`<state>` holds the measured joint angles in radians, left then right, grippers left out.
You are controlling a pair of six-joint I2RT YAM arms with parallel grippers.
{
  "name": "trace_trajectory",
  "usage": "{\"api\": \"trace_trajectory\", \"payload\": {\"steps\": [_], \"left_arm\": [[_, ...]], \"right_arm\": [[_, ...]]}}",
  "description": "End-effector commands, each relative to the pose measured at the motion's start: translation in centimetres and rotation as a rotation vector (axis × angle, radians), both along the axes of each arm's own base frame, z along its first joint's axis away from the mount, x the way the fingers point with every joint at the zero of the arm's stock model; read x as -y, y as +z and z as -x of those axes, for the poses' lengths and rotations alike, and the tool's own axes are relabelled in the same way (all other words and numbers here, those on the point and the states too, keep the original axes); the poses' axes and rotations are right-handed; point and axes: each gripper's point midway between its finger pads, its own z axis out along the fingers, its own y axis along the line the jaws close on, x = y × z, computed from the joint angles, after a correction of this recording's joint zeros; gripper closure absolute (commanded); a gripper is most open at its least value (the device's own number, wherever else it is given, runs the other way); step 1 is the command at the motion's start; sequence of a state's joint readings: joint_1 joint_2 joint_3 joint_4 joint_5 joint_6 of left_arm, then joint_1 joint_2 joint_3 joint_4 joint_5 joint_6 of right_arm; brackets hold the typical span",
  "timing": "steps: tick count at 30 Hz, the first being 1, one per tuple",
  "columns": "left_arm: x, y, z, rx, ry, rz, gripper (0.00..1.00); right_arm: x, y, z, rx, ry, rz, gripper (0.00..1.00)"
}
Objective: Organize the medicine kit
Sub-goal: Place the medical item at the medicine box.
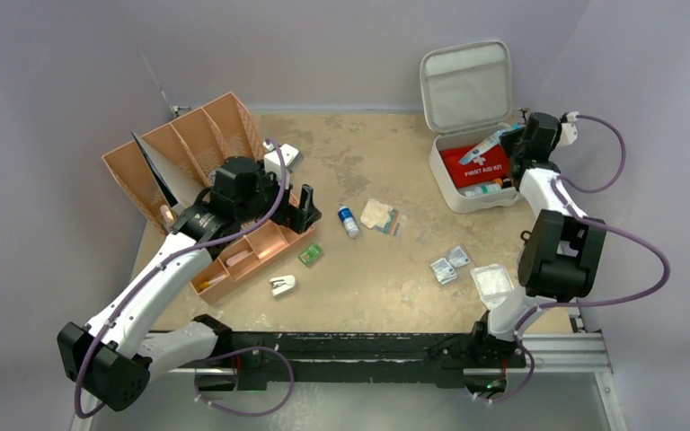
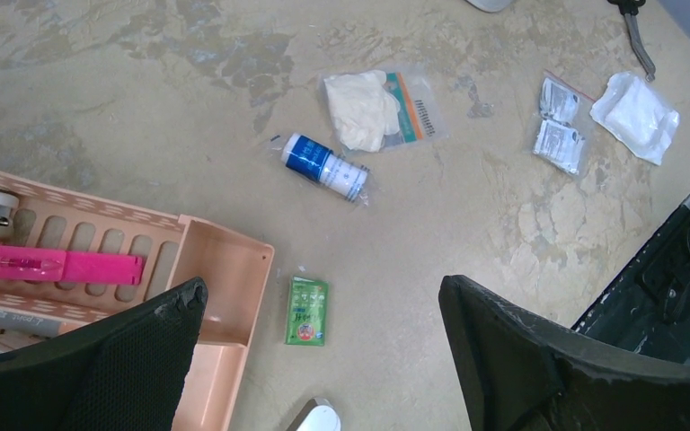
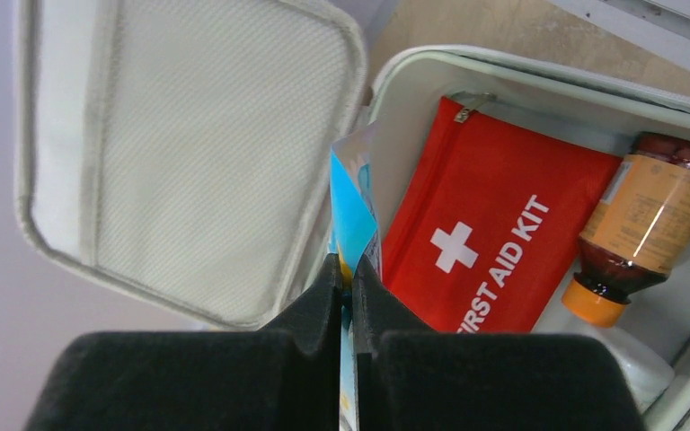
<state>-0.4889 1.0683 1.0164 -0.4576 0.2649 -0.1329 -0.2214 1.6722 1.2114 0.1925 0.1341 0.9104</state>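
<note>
Closest to the right wrist lens, the right hand [image 3: 345,269] has its fingers pressed together on a blue-and-clear packet [image 3: 352,202], held over the open medicine kit [image 1: 443,184]. That grey case sits at the far right corner of the bench [image 1: 395,269], lid propped up, with a red pouch [image 3: 485,233] and a brown bottle [image 3: 651,211] inside. I judge this to be the placing step for the packet. Next I'd lower it into the gap beside the pouch, then part the fingers. The left hand [image 2: 322,289] hovers spread wide and empty above a green sachet [image 2: 306,311] beside the tan tray [image 2: 225,260]. A blue-labelled vial [image 2: 325,167] and a glove packet [image 2: 373,108] lie loose, not yet packed.
</note>
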Motion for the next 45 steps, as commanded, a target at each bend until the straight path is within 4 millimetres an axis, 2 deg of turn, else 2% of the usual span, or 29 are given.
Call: {"api": "trace_trajectory", "payload": {"steps": [1, 7, 16, 21, 37, 40, 45], "left_arm": [[0.6, 0.1, 0.4, 0.024, -0.043, -0.001, 0.00], [0.8, -0.2, 0.6, 0.017, -0.058, -0.008, 0.00], [0.8, 0.0, 0.6, 0.019, -0.056, -0.009, 0.00], [0.9, -0.3, 0.5, 0.010, -0.062, -0.011, 0.00], [0.9, -0.7, 0.5, 0.000, -0.062, -0.017, 0.00], [0.9, -0.7, 0.5, 0.000, -0.061, -0.018, 0.00], [1.0, -0.7, 0.4, 0.002, -0.062, -0.018, 0.00]], "right_arm": [[1.0, 0.9, -1.3, 0.071, -0.011, -0.029, 1.00], [1.1, -0.9, -2.7, 0.078, -0.003, -0.068, 1.00], [3.0, -3.0, -3.4, 0.039, -0.042, -0.087, 0.99], [3.2, -4.6, -4.9, 0.068, -0.004, -0.141, 1.00], [4.1, -5.6, -6.9, 0.202, -0.012, -0.266, 1.00], [4.6, -5.7, -6.8, 0.188, -0.027, -0.265, 1.00], [5.3, -7.0, -5.9, 0.119, -0.072, -0.268, 0.98]]}}
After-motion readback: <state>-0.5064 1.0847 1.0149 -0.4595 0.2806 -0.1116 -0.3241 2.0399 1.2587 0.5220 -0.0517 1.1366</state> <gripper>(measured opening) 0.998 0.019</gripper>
